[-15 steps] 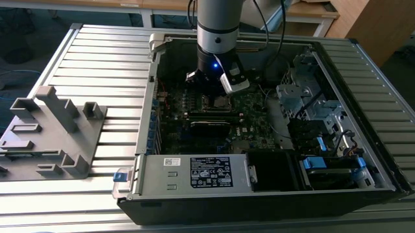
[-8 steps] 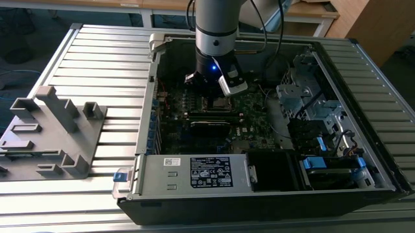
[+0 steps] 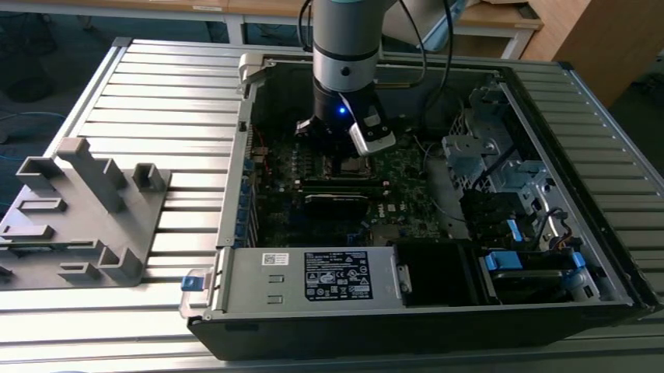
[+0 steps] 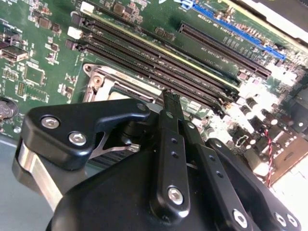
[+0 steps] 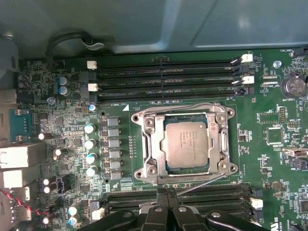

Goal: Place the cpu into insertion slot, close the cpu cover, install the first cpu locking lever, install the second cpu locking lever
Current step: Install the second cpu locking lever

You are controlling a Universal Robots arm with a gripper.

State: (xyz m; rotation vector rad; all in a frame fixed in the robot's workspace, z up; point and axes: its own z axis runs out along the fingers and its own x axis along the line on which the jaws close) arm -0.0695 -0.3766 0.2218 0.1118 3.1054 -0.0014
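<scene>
First wrist view: cpu, illegible print.

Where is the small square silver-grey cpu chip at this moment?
In the first wrist view, the silver-grey square cpu lies seated in the silver-rimmed insertion slot, between two banks of long black memory slots on the green motherboard.

Premises: a robotics laboratory or test workshop. An opened black desktop computer case lies on a ribbed aluminium-profile worktop beneath a grey industrial robot arm, with a grey moulded parts fixture beside it. Light wooden benches stand behind, over a dark floor.
</scene>
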